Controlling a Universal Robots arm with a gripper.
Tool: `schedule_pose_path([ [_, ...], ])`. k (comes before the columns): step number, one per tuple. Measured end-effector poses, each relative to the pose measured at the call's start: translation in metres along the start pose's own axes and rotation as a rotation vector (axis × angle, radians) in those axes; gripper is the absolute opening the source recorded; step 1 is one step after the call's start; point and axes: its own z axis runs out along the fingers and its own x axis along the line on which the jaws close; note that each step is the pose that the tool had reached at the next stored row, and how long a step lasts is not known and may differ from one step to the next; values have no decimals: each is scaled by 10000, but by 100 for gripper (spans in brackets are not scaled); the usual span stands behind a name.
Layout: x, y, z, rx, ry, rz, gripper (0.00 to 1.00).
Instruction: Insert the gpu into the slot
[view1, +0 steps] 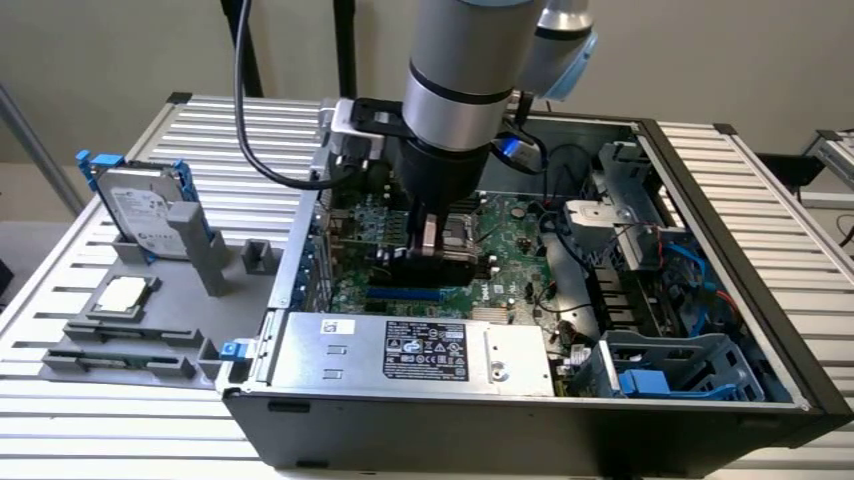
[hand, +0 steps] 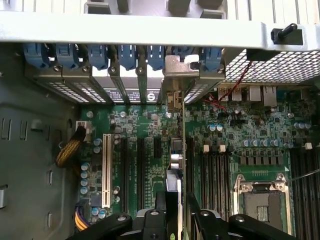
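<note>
Gpu (hand: 182, 150): black card standing on its thin edge over the green board (hand: 150, 130). It is seen edge-on from the wrist and shows as a dark slab under the arm in the exterior view (view1: 420, 268).
Long axis: runs parallel to the board's white and black connector strips. The metal bracket end (hand: 179, 67) points at the row of blue-clipped covers on the board's rear side, and the other end lies between the fingers.
Slot (view1: 407, 296): bright-blue strip on the board, directly along the card's lower edge. Whether the card is pressed fully home cannot be told.
End effector (hand: 177, 220): closed on the card. Its black fingers (hand: 157, 217) grip the card's near end from either side. In the exterior view it hangs straight down over the middle of the board (view1: 441, 245).
Power-supply box (view1: 414, 350): silver and labelled, just beside the board's edge nearest the slot.
Case (view1: 534, 430): black and open-sided, holding the board and lying on the slatted bench (view1: 80, 440).
Hard drive (view1: 140, 215): upright in a grey fixture on the bench, well apart from the board.
</note>
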Motion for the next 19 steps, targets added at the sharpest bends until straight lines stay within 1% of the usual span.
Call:
schedule_pose_path([
  [9, -1, 12, 65, 5, -4, 60, 26],
  [19, -2, 11, 106, 4, -4, 62, 26],
])
